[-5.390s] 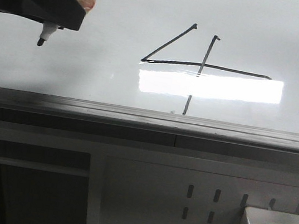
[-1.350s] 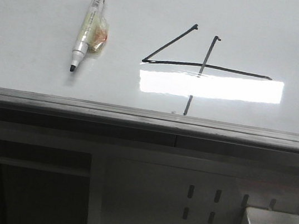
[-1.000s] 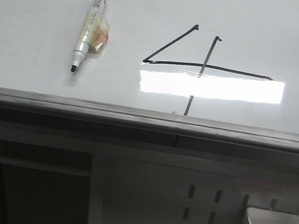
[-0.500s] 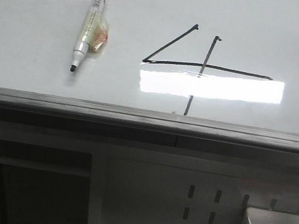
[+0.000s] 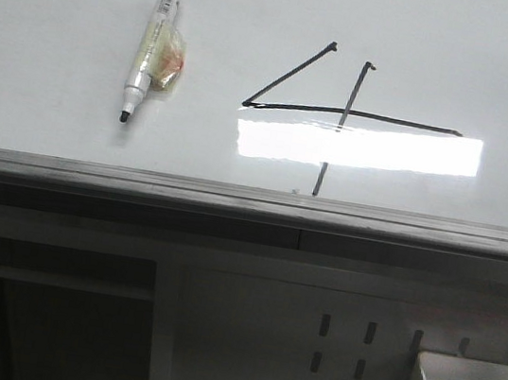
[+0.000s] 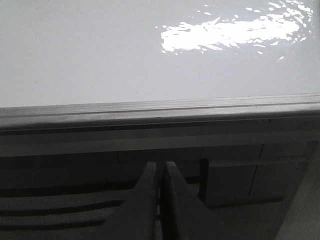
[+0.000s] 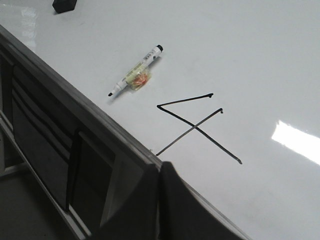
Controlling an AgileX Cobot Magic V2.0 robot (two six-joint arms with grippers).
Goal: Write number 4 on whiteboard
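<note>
The number 4 (image 5: 342, 115) stands on the whiteboard (image 5: 46, 111); a marker (image 5: 150, 46) lies beside it; left gripper (image 6: 161, 172) and right gripper (image 7: 159, 172) jaws together

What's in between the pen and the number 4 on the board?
Nothing; only bare whiteboard separates the marker pen from the number 4, seen in both the front and right wrist views.

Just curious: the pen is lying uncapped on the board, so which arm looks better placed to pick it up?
Probably the right. Its camera shows the pen and the number 4 ahead of its closed gripper. The left gripper's camera shows only bare whiteboard.
</note>
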